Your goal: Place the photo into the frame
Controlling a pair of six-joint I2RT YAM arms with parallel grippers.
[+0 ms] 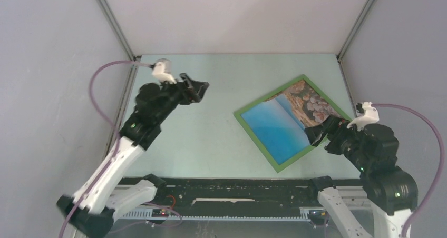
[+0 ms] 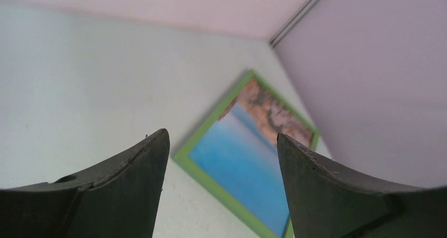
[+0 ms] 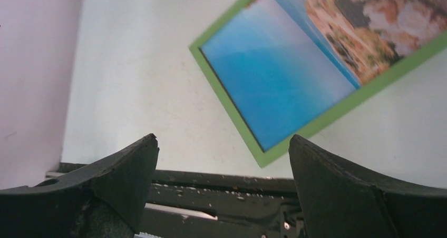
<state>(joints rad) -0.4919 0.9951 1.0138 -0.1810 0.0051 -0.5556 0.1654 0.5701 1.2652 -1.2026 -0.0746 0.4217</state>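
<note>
The flat rectangular blue-water-and-cliffs photo (image 1: 284,123) lies inside the thin green rectangular frame (image 3: 231,105), right of centre. The left gripper (image 1: 197,89) and right gripper (image 1: 314,134) both gape, empty.

Top camera overlooks the whole worktop (image 1: 200,138) from above the near edge. Left wrist faces the far right corner, right wrist looks down closer; all share the frame (image 1: 258,141).

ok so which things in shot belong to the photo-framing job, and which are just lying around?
Job:
- photo, lying inside the frame's border
- frame, green face up on the table
- left gripper and right gripper, jaws open, empty

Not job:
- black rail at the table's near edge
- grey enclosure walls
</note>
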